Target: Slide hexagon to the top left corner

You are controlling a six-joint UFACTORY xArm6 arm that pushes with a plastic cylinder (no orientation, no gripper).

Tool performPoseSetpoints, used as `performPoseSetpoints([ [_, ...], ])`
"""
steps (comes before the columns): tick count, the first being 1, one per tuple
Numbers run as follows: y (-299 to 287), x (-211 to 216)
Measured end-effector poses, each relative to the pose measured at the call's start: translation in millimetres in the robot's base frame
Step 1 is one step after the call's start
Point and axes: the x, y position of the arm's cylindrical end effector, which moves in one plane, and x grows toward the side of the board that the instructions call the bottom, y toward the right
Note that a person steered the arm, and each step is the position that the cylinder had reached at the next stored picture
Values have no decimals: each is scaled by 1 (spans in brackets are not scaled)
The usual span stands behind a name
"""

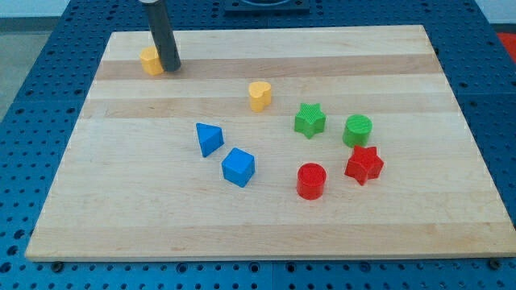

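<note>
A yellow hexagon block (149,60) lies near the top left corner of the wooden board (266,225). My tip (170,66) rests on the board right against the hexagon's right side, touching it or nearly so. The dark rod rises from there out of the view's top.
A yellow heart block (259,95) lies at centre top. A green star (310,120) and a green cylinder (358,130) lie to the right. A red star (364,165) and a red cylinder (310,180) lie below them. A blue triangle (209,138) and a blue cube (238,167) lie at centre.
</note>
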Motion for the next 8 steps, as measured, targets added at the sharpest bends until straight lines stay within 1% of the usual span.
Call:
performPoseSetpoints([
  [1,-18,14],
  [2,-46,-6],
  [3,-51,-23],
  [4,-37,-9],
  [5,-1,-12],
  [6,1,-37],
  [7,-18,-54],
  [8,-44,-60],
])
